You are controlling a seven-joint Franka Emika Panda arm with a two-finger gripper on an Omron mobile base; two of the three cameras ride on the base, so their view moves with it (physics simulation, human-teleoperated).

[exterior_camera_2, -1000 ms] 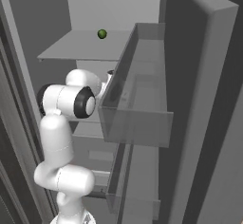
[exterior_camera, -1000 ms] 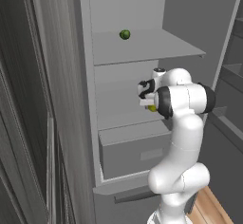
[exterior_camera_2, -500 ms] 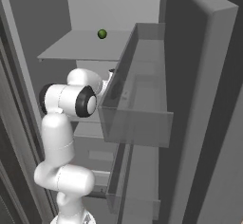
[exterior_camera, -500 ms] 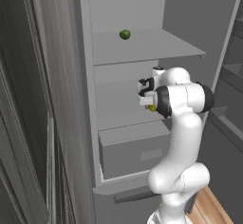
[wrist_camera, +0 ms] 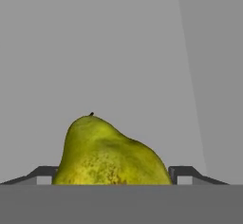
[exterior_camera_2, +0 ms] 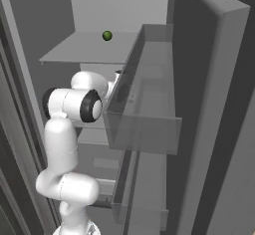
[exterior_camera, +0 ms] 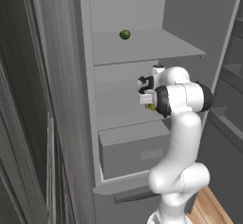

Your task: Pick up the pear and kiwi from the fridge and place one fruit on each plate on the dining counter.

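Pear (wrist_camera: 111, 154): yellow-green, brown-speckled, stem up, bottom centre of hand view. Fridge (exterior_camera: 142, 52) open, pale grey inside, centre frame.

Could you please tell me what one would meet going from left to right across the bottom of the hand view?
Left finger tip → pear → right finger tip, with the fridge's pale inner wall behind them.

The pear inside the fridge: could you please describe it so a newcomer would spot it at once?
Look into the open grey fridge, below its upper shelf, at the gripper. The pear sits between its fingertips: yellow-green, speckled brown, narrowing to a short stem, unlike the dark green ball on the shelf above.
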